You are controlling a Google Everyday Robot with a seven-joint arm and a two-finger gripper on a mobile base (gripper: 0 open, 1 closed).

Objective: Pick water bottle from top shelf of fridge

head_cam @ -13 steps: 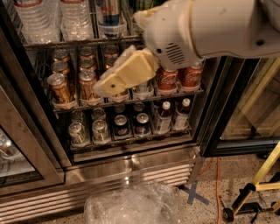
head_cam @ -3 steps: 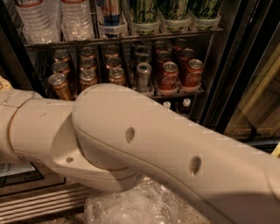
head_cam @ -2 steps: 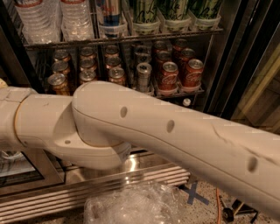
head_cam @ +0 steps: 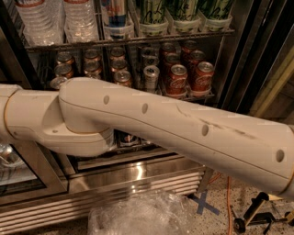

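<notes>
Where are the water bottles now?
In the camera view, the water bottles stand top left on the top shelf, left of a blue can; the gripper is out of view.

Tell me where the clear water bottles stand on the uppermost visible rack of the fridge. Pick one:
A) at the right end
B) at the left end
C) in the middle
B: the water bottles stand at the left end of the top shelf, with tall cans to their right. The arm crosses below, and the gripper is out of view.
</notes>
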